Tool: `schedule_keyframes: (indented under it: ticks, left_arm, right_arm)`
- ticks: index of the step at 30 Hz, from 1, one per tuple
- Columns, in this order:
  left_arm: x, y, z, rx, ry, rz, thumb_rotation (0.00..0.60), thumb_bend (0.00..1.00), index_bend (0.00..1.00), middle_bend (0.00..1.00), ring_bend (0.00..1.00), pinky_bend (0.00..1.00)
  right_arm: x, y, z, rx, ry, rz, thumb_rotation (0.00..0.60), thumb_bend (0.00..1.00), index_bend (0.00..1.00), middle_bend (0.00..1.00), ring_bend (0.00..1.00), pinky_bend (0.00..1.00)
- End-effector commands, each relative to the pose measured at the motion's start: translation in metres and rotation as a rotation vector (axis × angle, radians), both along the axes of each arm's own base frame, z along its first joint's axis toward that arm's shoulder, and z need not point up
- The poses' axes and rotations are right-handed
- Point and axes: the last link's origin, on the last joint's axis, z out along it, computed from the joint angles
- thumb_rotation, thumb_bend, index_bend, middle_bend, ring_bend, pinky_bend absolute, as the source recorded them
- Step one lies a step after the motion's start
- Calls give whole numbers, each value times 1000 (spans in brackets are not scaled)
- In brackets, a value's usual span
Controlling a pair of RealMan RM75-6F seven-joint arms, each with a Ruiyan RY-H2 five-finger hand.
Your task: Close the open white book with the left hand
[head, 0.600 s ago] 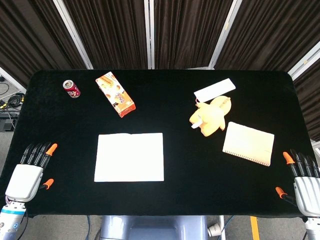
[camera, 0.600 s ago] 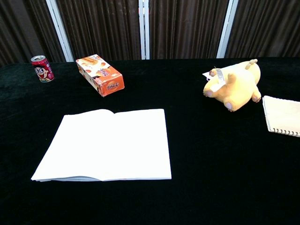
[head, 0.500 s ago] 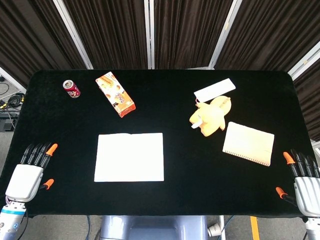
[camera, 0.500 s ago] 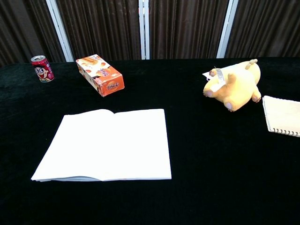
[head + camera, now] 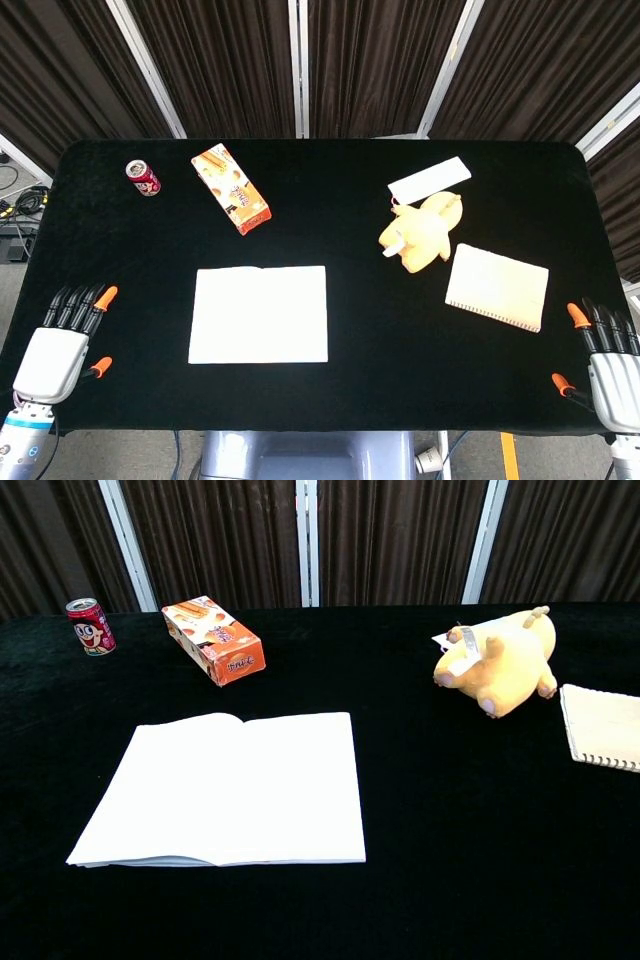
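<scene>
The white book (image 5: 259,314) (image 5: 228,788) lies open and flat on the black table (image 5: 330,230), near its front, left of centre. My left hand (image 5: 60,345) hovers at the table's front left corner, well to the left of the book, with its fingers spread and nothing in it. At the front right corner my right hand (image 5: 605,357) is also spread and holds nothing. Neither hand shows in the chest view.
A red can (image 5: 142,177) (image 5: 89,626) and an orange snack box (image 5: 231,188) (image 5: 213,639) stand at the back left. A yellow plush toy (image 5: 420,234) (image 5: 497,663), a white flat box (image 5: 429,181) and a cream spiral notebook (image 5: 497,286) (image 5: 603,726) lie on the right.
My left hand has shifted very slightly to the right. Nothing else has moved.
</scene>
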Motion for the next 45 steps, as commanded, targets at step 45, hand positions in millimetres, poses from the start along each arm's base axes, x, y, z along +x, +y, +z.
schedule_keyframes:
  ticks: [45]
  left_arm:
    - [43, 11, -139, -262, 151, -130, 600, 214, 0, 0, 0, 0]
  right_arm:
    - [1, 2, 5, -15, -31, 9, 600, 40, 14, 0, 0, 0]
